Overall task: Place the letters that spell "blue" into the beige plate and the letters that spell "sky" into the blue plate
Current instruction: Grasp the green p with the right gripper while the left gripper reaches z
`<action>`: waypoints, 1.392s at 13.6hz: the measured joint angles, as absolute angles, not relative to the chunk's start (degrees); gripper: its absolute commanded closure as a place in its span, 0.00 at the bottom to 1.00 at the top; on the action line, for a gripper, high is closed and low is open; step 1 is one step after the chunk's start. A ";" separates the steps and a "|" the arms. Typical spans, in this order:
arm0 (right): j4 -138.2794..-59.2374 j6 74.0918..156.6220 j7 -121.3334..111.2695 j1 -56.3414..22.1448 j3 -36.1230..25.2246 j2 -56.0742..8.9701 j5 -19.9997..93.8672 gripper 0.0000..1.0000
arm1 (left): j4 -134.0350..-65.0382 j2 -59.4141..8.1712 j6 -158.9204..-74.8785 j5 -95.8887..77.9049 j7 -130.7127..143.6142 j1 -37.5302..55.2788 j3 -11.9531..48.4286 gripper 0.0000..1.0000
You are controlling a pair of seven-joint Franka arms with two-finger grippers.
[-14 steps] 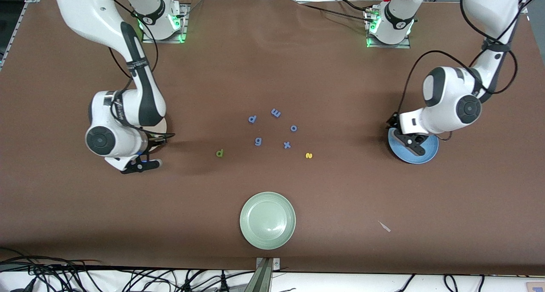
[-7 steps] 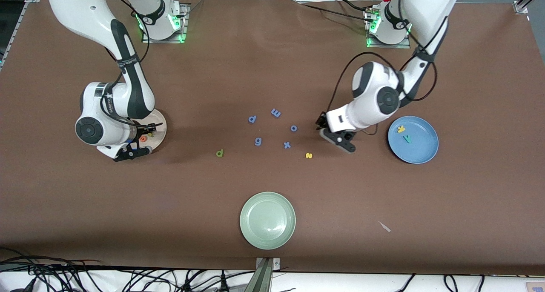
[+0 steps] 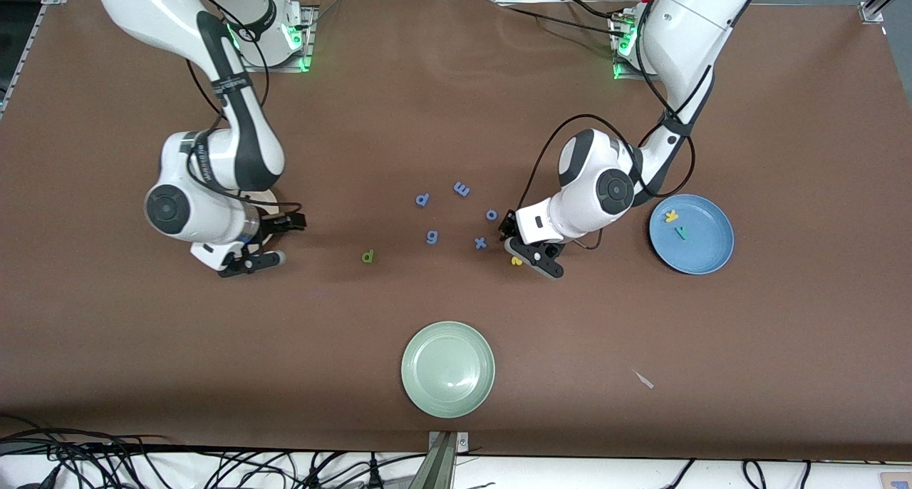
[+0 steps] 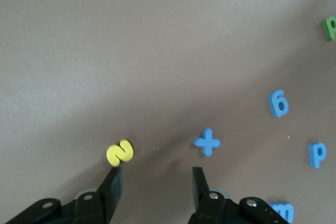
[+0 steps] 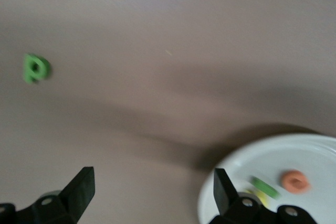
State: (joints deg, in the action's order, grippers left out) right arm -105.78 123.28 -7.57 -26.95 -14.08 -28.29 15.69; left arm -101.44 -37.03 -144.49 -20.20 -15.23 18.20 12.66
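Note:
My left gripper (image 3: 524, 244) hangs open and empty just over the table, one fingertip beside the yellow "s" (image 3: 516, 261) (image 4: 120, 152). The blue plate (image 3: 705, 257) holds the yellow "k" (image 3: 671, 217) and teal "y" (image 3: 682, 232). My right gripper (image 3: 274, 241) is open and empty at the edge of the beige plate (image 3: 271, 202) (image 5: 315, 150), which the arm mostly hides. In that plate lie the orange "e" (image 5: 294, 181), dark green "l" (image 5: 265, 186) and yellow "u" (image 5: 260, 196). The green "b" (image 3: 368, 256) (image 5: 35, 68) lies on the table between the two grippers.
Several blue letters lie mid-table: "p" (image 3: 422, 199), "m" (image 3: 462, 188), "o" (image 3: 491, 214), "g" (image 3: 432, 237) and "x" (image 3: 481, 243), the last close to my left gripper. A pale green plate (image 3: 447, 368) sits near the front edge. A small scrap (image 3: 643, 379) lies toward the left arm's end.
My left gripper has travelled from over the blue plate to the yellow "s". My right gripper has opened over the beige plate and shifted off its edge toward the green "b".

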 measured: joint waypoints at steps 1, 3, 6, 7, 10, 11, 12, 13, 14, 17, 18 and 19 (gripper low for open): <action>-105.50 125.69 -4.54 -28.15 -13.38 -29.05 15.73 0.00 | -100.85 -37.64 -144.85 -19.36 -15.39 18.50 12.38 0.41; -104.91 129.93 1.84 -31.30 -12.74 -31.19 15.76 0.00 | -100.26 -38.37 -145.35 -17.79 -15.51 18.96 12.05 0.40; -101.64 131.39 9.09 -34.98 -12.66 -34.54 15.77 0.00 | -100.19 -39.31 -146.03 -14.53 -16.34 19.55 11.61 0.40; -100.70 131.58 10.50 -35.49 -12.66 -35.49 16.00 0.00 | -100.18 -39.58 -146.43 -13.28 -16.35 19.79 11.32 0.40; -97.23 132.07 11.84 -35.62 -12.10 -38.55 19.61 0.00 | -100.15 -40.18 -146.76 -11.92 -16.48 20.44 11.20 0.39; -96.21 132.07 12.27 -35.63 -11.86 -39.45 20.04 0.00 | -100.15 -40.30 -146.81 -11.91 -16.55 20.63 11.17 0.39; -95.55 132.10 12.72 -35.63 -11.68 -40.30 20.09 0.00 | -100.15 -40.39 -146.83 -11.90 -16.65 20.81 11.14 0.39; -95.16 132.41 12.96 -35.63 -11.52 -41.05 20.09 0.00 | -100.15 -40.53 -146.98 -11.65 -16.77 21.03 11.05 0.39; -95.01 133.16 13.09 -35.64 -11.40 -41.72 20.10 0.00 | -100.15 -40.79 -147.66 -10.71 -16.81 21.24 10.90 0.39; -94.93 134.28 13.22 -35.65 -11.33 -42.74 20.13 0.06 | -100.13 -41.62 -149.41 -8.05 -16.82 21.48 10.15 0.39; -94.91 134.31 13.22 -35.65 -11.33 -42.77 20.13 0.17 | -100.13 -41.71 -149.49 -7.89 -16.88 21.48 9.82 0.39; -94.88 134.31 13.25 -35.65 -11.33 -42.77 20.14 0.27 | -100.13 -41.76 -149.53 -7.88 -17.01 21.48 9.59 0.39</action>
